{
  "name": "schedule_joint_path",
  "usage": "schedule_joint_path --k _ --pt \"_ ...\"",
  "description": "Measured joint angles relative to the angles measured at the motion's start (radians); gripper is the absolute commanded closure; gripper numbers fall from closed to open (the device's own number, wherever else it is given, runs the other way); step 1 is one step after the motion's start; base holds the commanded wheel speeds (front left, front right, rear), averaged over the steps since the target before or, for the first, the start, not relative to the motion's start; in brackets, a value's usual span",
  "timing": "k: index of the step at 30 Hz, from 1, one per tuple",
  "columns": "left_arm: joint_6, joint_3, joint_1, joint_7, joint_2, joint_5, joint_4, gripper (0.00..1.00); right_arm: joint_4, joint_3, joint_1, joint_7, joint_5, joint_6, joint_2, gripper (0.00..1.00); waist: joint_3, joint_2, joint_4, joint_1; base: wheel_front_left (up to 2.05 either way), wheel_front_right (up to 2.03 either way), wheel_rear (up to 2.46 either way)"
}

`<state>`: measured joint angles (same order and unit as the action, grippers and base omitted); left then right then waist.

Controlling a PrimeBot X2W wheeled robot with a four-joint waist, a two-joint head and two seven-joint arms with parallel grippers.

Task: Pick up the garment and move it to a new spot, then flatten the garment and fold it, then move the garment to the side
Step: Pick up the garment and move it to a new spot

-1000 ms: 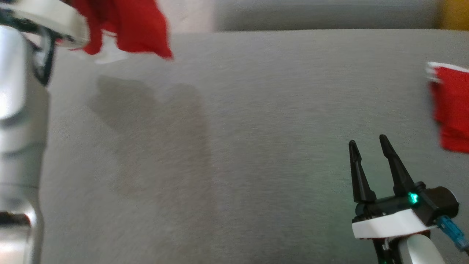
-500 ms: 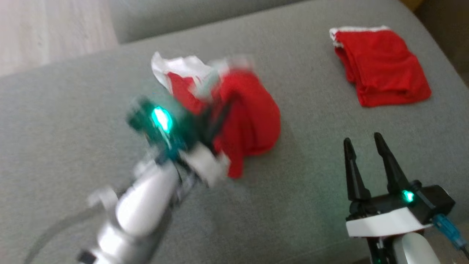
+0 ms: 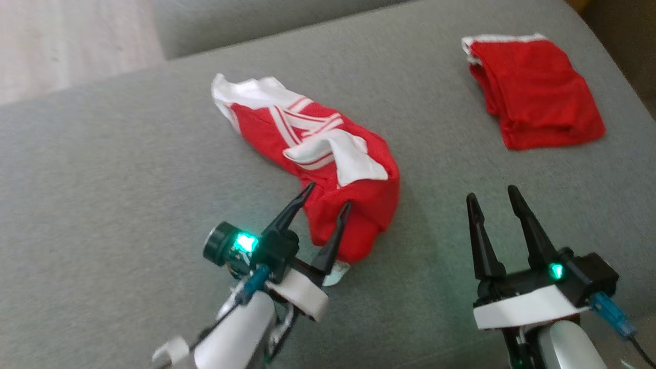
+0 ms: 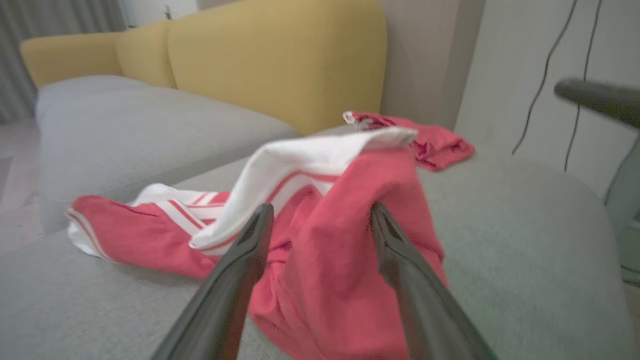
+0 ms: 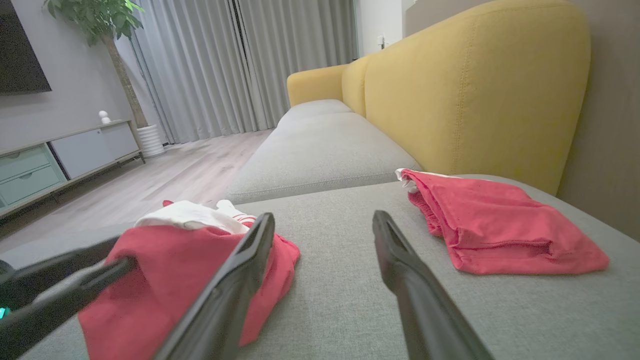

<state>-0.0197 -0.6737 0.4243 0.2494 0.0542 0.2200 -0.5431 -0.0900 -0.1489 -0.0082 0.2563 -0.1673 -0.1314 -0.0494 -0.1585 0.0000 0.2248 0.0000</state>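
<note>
Red cloth with white stripes and a white band, the crumpled garment (image 3: 328,164) lies in a heap on the grey sofa cushion (image 3: 128,179), roughly in the middle of the seat ahead of me. Its white end points away from me and to the left, and its bunched red end is nearest me. My left gripper (image 3: 329,195) sits low at that near end with its two fingers spread wide. The red fabric bulges up between them and lies slack on the cushion. I cannot tell whether either finger touches it. My right gripper (image 3: 491,193) hovers to the right of the heap, clear of it, its fingers also spread with bare cushion between them. Farther off on my right, a folded red garment (image 3: 535,92) with a white edge lies flat near the cushion's rounded corner. The yellow backrest (image 5: 475,85) stands just behind it.
</note>
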Motion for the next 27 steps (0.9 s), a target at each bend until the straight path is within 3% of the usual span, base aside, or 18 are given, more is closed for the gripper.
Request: schedule_joint_path --k 4,15,27 --pt "0.081 0.058 -0.133 0.004 -0.006 0.000 0.192 0.00 -0.022 0.022 0.042 0.000 0.000 0.000 0.001 0.00 0.069 0.0000 -0.055 -0.0001 0.00 0.00 0.00" --pt "0.187 0.275 -0.413 0.006 0.021 -0.068 0.467 0.00 -0.038 0.088 0.110 0.000 0.012 0.000 0.002 0.00 0.178 0.0000 -0.212 -0.0003 0.00 0.00 0.00" --pt "0.194 0.395 -0.651 0.007 0.032 -0.109 0.556 0.00 -0.052 0.115 0.208 0.000 0.010 0.000 0.005 0.00 0.235 0.0000 -0.338 -0.0001 0.00 0.00 0.00"
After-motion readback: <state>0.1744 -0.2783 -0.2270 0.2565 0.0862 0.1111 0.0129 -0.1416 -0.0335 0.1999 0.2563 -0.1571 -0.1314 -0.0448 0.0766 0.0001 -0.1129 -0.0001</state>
